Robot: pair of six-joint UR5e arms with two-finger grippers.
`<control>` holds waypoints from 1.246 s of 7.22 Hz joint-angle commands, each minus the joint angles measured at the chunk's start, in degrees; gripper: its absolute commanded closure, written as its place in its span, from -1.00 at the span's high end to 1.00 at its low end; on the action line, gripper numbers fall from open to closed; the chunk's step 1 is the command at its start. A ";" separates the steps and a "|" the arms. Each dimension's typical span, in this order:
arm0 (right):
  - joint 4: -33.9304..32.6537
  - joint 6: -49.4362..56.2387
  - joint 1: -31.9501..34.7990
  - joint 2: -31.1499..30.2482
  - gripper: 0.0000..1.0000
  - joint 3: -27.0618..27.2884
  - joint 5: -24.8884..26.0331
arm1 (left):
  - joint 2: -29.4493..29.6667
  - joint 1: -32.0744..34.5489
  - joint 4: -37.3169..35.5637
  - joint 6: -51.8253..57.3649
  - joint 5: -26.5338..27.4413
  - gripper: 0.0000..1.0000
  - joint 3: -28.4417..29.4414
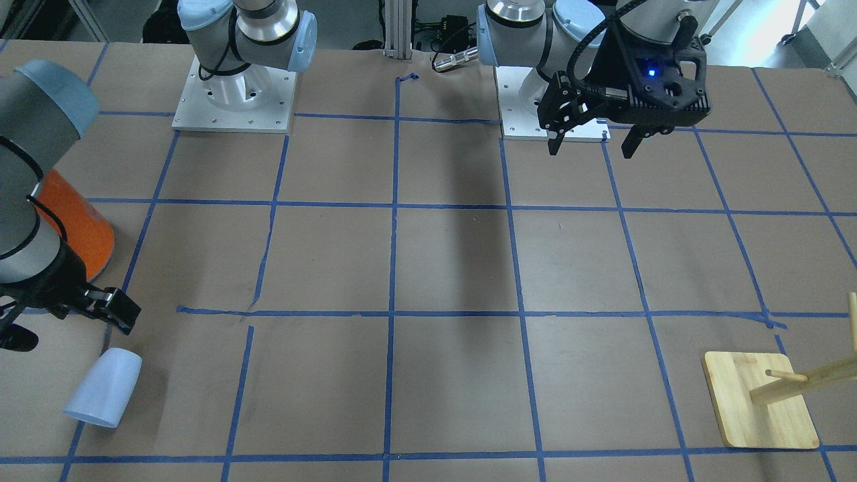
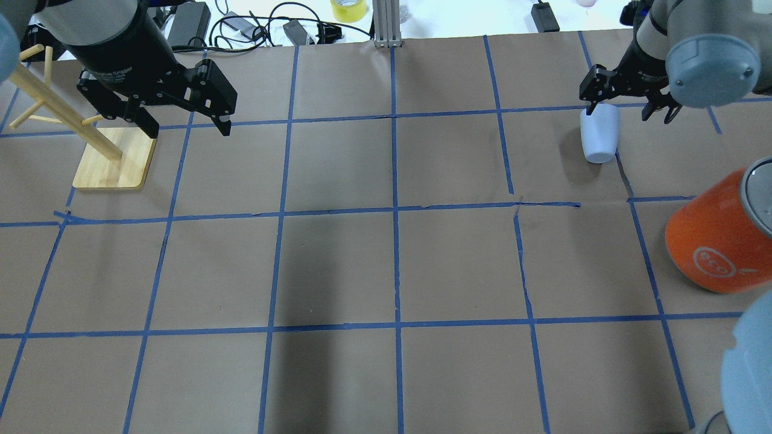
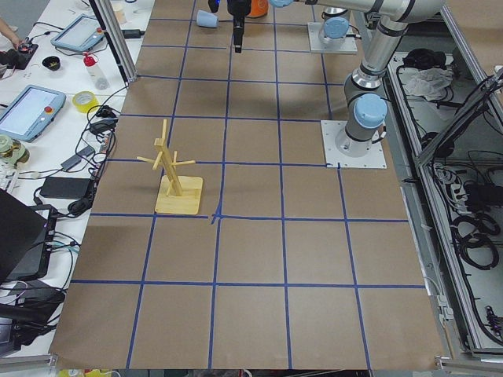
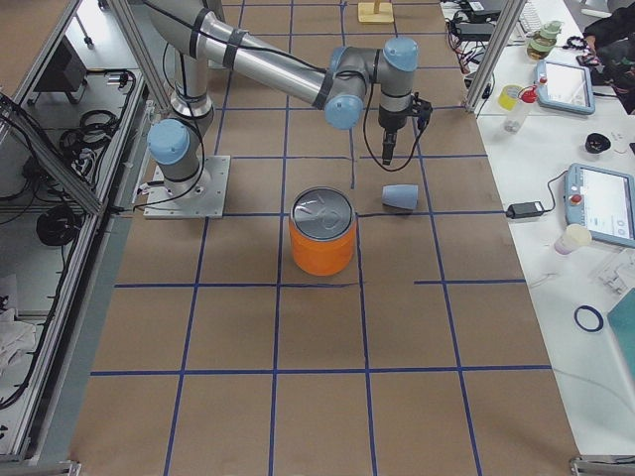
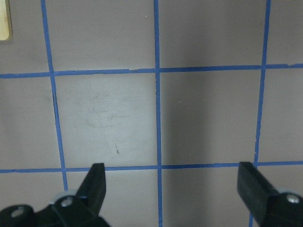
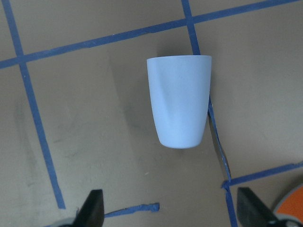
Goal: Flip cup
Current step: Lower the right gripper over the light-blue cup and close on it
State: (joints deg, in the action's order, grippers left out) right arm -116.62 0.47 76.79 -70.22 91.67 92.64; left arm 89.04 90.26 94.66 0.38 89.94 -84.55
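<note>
The cup (image 6: 179, 101) lies sideways at 6 o'clock from the spread right claw (image 6: 170, 198); the left claw (image 5: 170, 172) is spread too.

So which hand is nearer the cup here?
Right. The right hand hangs open close above the cup, which lies on its side; the left hand is open far across the table, high up.

Both arms are silver-grey tubes (image 4: 268, 69) with pale blue round joint caps (image 2: 711, 60), each bolted to a square silver base plate (image 1: 201, 117) with screws round the edge. The black two-finger left gripper (image 1: 592, 150) has a black cable (image 1: 571, 63) looping at its 10 o'clock and a blue LED (image 1: 651, 70) at 12.
</note>
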 commanded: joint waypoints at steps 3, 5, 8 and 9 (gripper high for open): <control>-9.30 0.58 -0.50 8.05 1.00 0.00 0.09 | -0.01 0.00 0.00 -0.02 -0.03 1.00 0.00; -11.61 0.67 -0.50 10.36 1.00 0.00 1.41 | -0.09 0.00 0.00 -0.02 -0.03 1.00 0.00; -12.83 0.67 -0.94 12.38 1.00 -1.40 1.23 | -0.09 0.00 0.00 -0.02 -0.03 1.00 0.00; -13.89 0.67 -1.02 12.99 1.00 -1.23 1.23 | -0.09 0.00 0.00 0.06 0.06 1.00 0.00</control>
State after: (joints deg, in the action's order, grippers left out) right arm -129.31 1.14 75.88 -57.93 90.61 93.92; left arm 88.95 90.26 94.66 0.40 89.94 -84.55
